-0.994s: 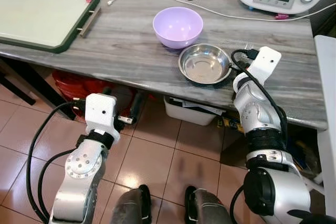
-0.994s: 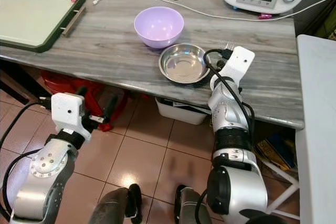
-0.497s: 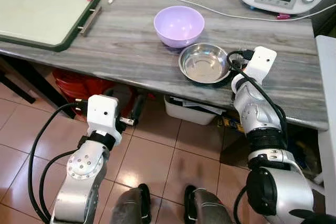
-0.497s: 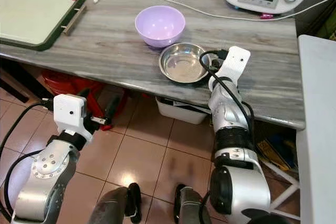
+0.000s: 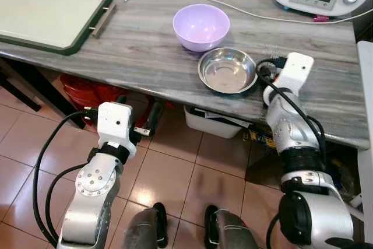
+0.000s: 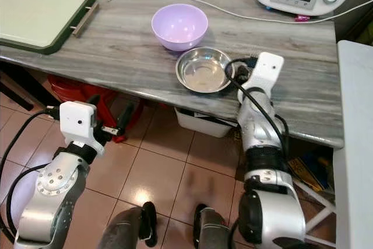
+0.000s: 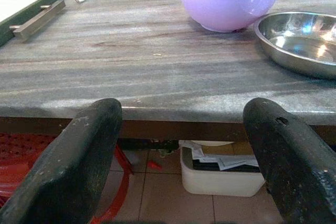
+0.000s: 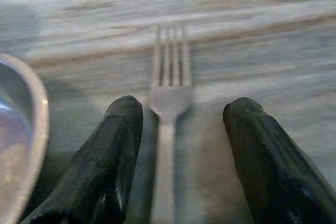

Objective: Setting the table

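Right end effector (image 8: 181,145) drawn back slightly from steel bowl (image 5: 227,70), fingers now apart, straddling fork (image 8: 169,103).

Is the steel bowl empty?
Empty: the steel bowl shows only bare shiny metal inside, beside the purple bowl.

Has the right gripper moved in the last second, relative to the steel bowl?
Yes. The right gripper has shifted away from the steel bowl, toward the robot's right along the table.

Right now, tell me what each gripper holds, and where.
Nothing is held. The right gripper has open jaws either side of the fork on the table; the left gripper is open, empty.
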You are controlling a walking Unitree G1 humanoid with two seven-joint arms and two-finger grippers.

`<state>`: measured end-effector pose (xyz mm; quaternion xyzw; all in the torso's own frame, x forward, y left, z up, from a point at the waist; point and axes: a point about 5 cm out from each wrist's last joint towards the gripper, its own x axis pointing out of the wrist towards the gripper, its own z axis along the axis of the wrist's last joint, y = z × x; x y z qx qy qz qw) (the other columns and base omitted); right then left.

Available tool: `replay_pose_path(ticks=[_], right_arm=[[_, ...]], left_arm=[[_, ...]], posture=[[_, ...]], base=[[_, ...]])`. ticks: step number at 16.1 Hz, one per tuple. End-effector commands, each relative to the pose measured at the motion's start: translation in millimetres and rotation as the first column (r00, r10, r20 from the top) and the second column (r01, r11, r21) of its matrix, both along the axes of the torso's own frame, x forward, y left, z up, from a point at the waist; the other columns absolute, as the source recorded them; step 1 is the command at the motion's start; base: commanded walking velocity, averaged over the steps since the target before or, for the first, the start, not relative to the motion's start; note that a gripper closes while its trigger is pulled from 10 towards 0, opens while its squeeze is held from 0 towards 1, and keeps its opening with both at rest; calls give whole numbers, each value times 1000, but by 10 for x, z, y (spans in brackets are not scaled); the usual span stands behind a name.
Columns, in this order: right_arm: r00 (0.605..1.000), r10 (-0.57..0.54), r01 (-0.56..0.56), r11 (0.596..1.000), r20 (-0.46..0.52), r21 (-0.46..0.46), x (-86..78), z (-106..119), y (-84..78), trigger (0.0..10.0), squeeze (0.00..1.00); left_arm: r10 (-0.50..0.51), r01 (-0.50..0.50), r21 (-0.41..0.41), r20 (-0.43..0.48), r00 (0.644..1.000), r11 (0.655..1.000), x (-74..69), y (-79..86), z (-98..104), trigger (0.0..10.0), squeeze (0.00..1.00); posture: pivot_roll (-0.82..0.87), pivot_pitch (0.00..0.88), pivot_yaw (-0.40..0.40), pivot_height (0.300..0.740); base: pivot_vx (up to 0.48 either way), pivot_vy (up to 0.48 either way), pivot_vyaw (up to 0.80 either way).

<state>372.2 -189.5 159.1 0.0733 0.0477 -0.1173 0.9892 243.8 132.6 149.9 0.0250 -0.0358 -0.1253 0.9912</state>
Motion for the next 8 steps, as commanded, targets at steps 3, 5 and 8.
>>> replay_pose_path(ticks=[3, 5, 8], right_arm=[[996, -10, 17, 997, 88, -82, -40, 135, -61, 10000, 0], [994, -31, 43, 994, 107, -103, -56, 174, -111, 10000, 0], [995, -48, 62, 984, 87, -164, -68, 168, -176, 10000, 0]], left_arm=[[6, -6, 1, 0, 1000, 1000, -8, 3, -13, 10000, 0], [7, -7, -1, 1, 1000, 1000, -6, 1, -12, 10000, 0], [6, -6, -2, 1, 1000, 1000, -7, -4, -14, 10000, 0]], posture=[[47, 223, 16, 740], [46, 223, 15, 740], [45, 224, 15, 740]], base=[[0, 0, 0], [0, 0, 0], [0, 0, 0]])
